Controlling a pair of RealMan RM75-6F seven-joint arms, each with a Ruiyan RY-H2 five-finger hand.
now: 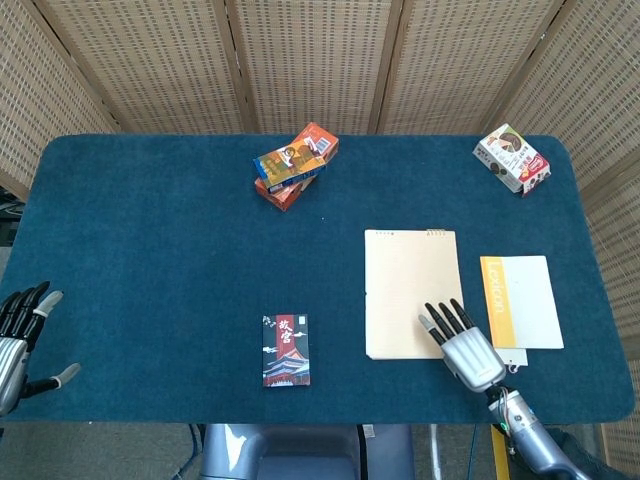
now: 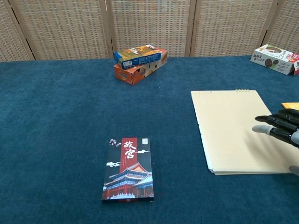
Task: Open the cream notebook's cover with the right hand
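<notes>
Your cream notebook (image 1: 411,292) lies flat and closed on the bench (image 1: 150,250), right of centre. Your right hand (image 1: 462,345) hovers over its near right corner, fingers spread and holding nothing. Catching the cover's edge and lifting it are yet to do.

The right robot hand (image 1: 463,346) sits low at the near right, back of the hand up, fingers (image 1: 444,318) straight, slightly spread and pointing far-left, holding nothing. Its wrist and forearm run off toward the near right corner. In the chest view the same robot hand (image 2: 282,129) enters from the right edge, fingers extended leftward. The left robot hand (image 1: 20,335) rests at the near left edge, fingers apart, thumb stuck out, empty.
</notes>
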